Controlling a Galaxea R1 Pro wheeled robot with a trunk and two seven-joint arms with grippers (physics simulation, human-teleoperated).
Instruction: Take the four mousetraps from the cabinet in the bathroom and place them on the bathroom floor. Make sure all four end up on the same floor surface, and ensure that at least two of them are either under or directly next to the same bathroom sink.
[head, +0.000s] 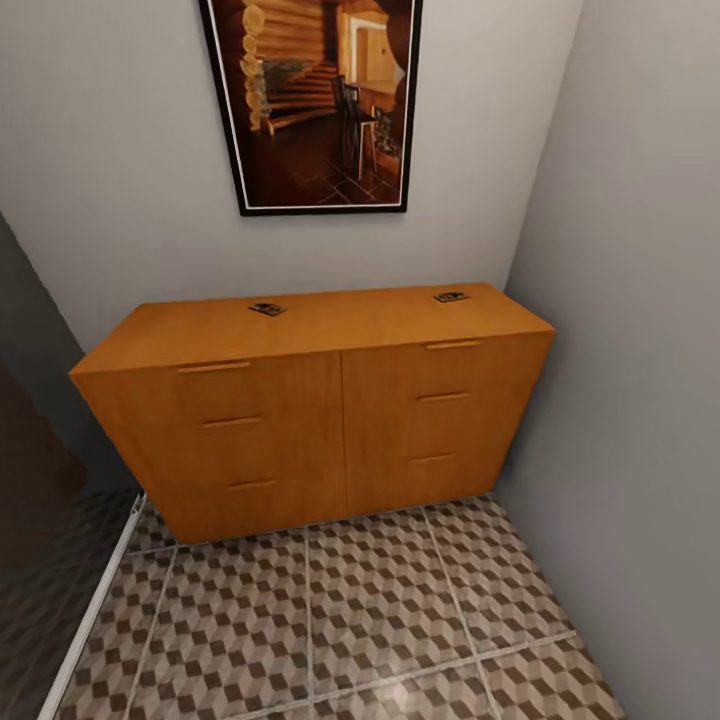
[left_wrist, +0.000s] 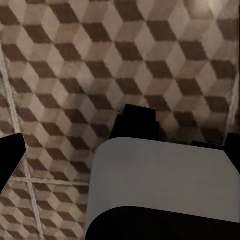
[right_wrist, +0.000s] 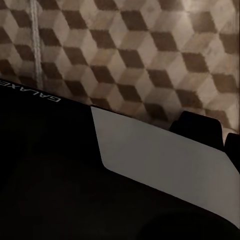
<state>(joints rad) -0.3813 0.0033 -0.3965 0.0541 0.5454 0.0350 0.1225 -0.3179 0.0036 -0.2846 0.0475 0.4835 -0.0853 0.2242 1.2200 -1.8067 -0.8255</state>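
Left gripper: the left wrist view shows a dark block (left_wrist: 134, 122) above a grey-and-black robot body panel (left_wrist: 160, 185), over the tiled floor (left_wrist: 75, 60). Fingertips are not distinguishable; whether the jaws are apart or together cannot be determined.

Right gripper: the right wrist view shows dark rounded parts (right_wrist: 200, 129) beyond a grey panel and a black housing (right_wrist: 45, 165). Spread of the jaws cannot be determined. White lettering on the black housing reads "GALAXE", cut off at the picture edge.

Head view: an orange-brown cabinet (head: 310, 420) stands against the back wall in a corner, its long axis running across the view, drawer fronts shut and facing the camera. Two mousetraps lie flat on its top near the rear edge, well apart: one left of centre (head: 267, 308), long axis roughly along the cabinet; one toward the right end (head: 451, 296), likewise oriented. Finer detail is too small to read.

A framed picture (head: 310, 100) of a log interior hangs above the cabinet.
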